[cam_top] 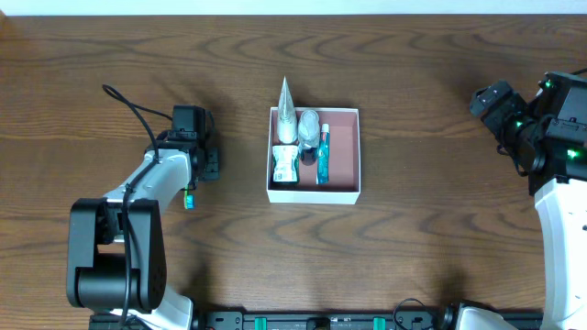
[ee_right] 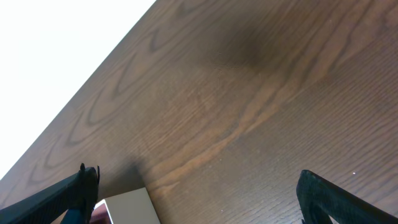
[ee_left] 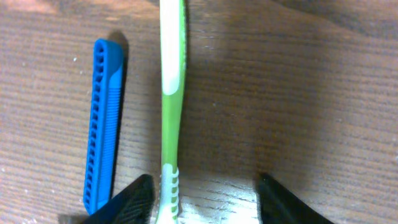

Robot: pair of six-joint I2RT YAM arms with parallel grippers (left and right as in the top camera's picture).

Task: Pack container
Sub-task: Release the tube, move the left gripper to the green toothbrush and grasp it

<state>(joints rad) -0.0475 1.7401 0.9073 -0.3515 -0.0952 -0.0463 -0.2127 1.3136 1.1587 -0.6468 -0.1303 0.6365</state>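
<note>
The container [cam_top: 344, 156], a square white box with a reddish-brown floor, sits mid-table; a silver tube [cam_top: 287, 115], a small bottle [cam_top: 309, 128] and a slim stick [cam_top: 323, 156] fill its left half. A green toothbrush [ee_left: 171, 106] lies on the wood with a blue comb [ee_left: 102, 124] beside it on the left. My left gripper [ee_left: 205, 202] is open and low over the table, the toothbrush handle between its fingers, close to the left finger [ee_left: 127, 202]. At the far right my right gripper [ee_right: 199, 202] is open and holds nothing, with the container's corner [ee_right: 127, 205] just in view.
In the overhead view the left arm [cam_top: 151, 179] covers most of the toothbrush and comb; only a teal-blue tip [cam_top: 189, 199] shows below it. The right arm [cam_top: 550, 137] stands at the right edge. Bare wood lies between the arms and the container.
</note>
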